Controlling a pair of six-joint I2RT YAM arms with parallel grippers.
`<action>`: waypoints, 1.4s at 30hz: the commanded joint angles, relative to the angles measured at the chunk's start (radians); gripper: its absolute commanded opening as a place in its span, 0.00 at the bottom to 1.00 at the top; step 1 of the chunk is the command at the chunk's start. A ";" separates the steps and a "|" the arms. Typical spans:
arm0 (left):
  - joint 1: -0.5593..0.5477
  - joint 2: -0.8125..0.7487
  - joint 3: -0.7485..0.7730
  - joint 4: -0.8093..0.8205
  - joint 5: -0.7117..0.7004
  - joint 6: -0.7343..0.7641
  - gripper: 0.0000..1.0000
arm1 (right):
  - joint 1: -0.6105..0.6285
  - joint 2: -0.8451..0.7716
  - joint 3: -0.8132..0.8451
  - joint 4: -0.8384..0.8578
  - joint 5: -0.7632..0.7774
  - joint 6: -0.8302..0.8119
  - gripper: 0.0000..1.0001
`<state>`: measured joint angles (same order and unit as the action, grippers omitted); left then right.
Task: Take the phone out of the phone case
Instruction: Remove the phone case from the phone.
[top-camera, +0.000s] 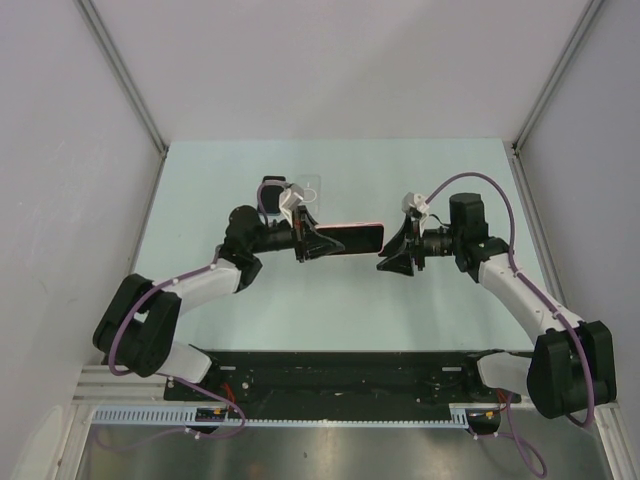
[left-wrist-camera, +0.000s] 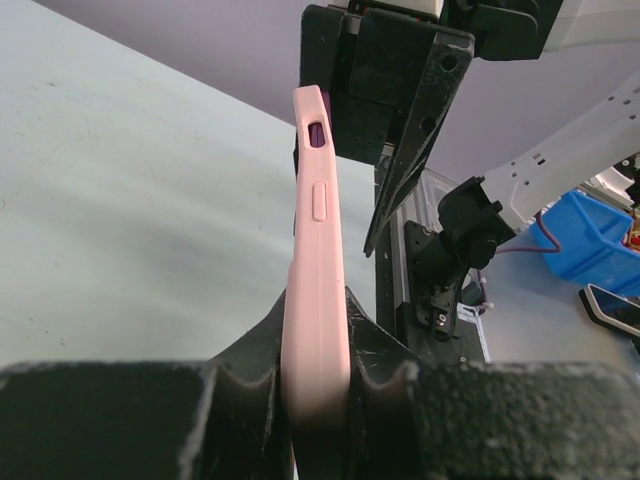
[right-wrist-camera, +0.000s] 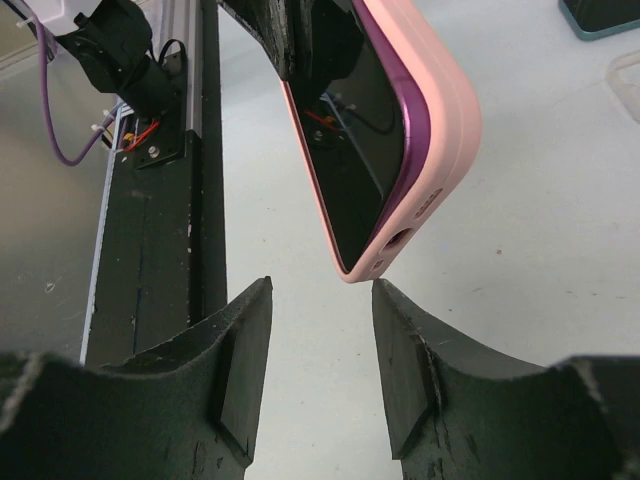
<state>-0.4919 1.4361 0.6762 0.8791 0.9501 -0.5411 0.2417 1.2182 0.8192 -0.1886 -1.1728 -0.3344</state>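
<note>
We see the phone (top-camera: 352, 238) inside its pink case (left-wrist-camera: 318, 260), held up off the table (top-camera: 250, 180) btwn the two arms, lying lengthwise left-to-right in the top cam. The left gripper (top-camera: 312, 243) is clenched on one end of the case. In its wrist cam both fingers (left-wrist-camera: 252, 348) press the case's flat sides. The case is edge-on there and rises straight up from the grip, w/ a side button and a slot showing. The right gripper (top-camera: 388, 258) is released, jaws spread, facing the phone's free end, just short of it and apart from it. In the right wrist cam its two fingers (right-wrist-camera: 245, 350) stand apart w/ bare table in the gap. The phone's end hangs just above them, tilted, w/ the dark screen toward the left of that view. The purple phone rim stands out of the pink lip on one side, and a port hole shows at the end. The phone is partly lifted out of the case along one side, not yet all the way out.
</note>
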 joint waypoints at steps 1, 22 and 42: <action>-0.023 -0.046 0.049 0.069 0.039 0.003 0.00 | -0.010 -0.045 -0.034 0.064 -0.060 -0.049 0.49; -0.056 -0.042 0.054 0.069 0.085 -0.007 0.00 | -0.035 -0.062 -0.066 0.041 -0.152 -0.178 0.44; -0.074 -0.031 0.059 0.069 0.116 -0.007 0.00 | -0.041 -0.065 -0.068 -0.058 -0.212 -0.347 0.26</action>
<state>-0.5529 1.4342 0.6792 0.8772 1.0332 -0.5415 0.2070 1.1728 0.7502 -0.2226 -1.3579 -0.6109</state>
